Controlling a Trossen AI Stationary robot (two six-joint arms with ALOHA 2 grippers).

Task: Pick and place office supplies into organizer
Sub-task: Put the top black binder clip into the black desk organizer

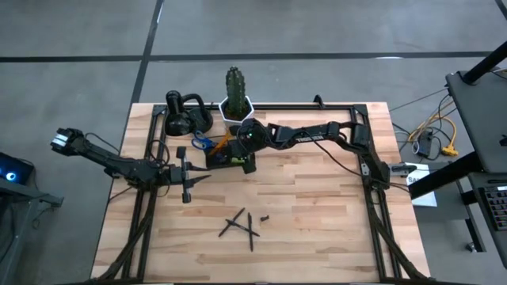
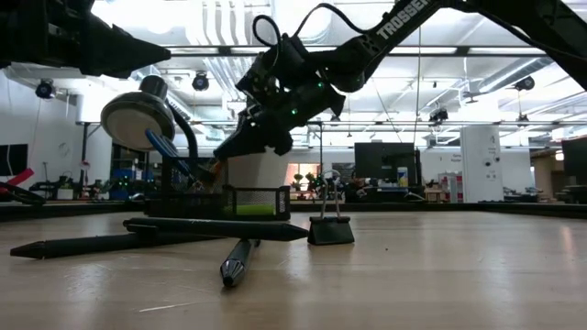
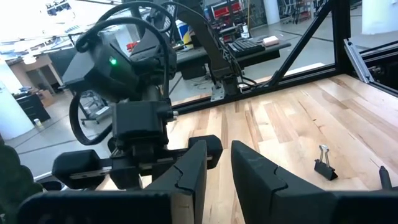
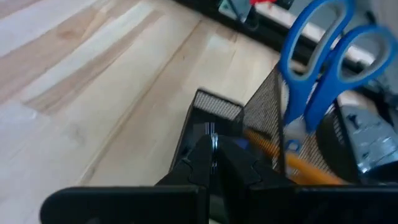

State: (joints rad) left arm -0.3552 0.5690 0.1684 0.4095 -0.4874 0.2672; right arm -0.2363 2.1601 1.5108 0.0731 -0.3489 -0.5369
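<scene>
Black pens [image 1: 239, 224] lie loose on the pale wood table [image 1: 317, 229], crossed over one another, with a small binder clip [image 1: 264, 217] just beside them; they sit toward the near edge, well apart from the dark mesh organizer [image 1: 230, 158] standing near the far edge, in front of the white cactus pot [image 1: 235, 108].

The right gripper [image 1: 247, 162] hangs directly over the organizer with its fingers together; a small thing with a shiny metal part is held between them; in the right wrist view the fingertips sit at the mesh rim, beside the blue-handled scissors [image 4: 323, 56] and an orange pencil [image 4: 292, 158] already standing in the compartments.

The left gripper [image 1: 187, 176] hovers over bare wood, beside the organizer and between it and the pens; its fingers stand slightly apart with nothing between them.

The pens lie from both grippers toward the near edge of the table; the left gripper appears marginally the nearer and is unoccupied, so it is judged the likelier to collect next.

Long axes: one pen runs almost straight from near edge to far edge; the others lie slantwise across it; which end is the tip cannot be told from above. In the low view one pen [image 2: 234, 261] points roughly at the camera; two others [image 2: 215, 228] lie broadside.

Any grasp should set the fingers across the chosen pen's axis.
</scene>
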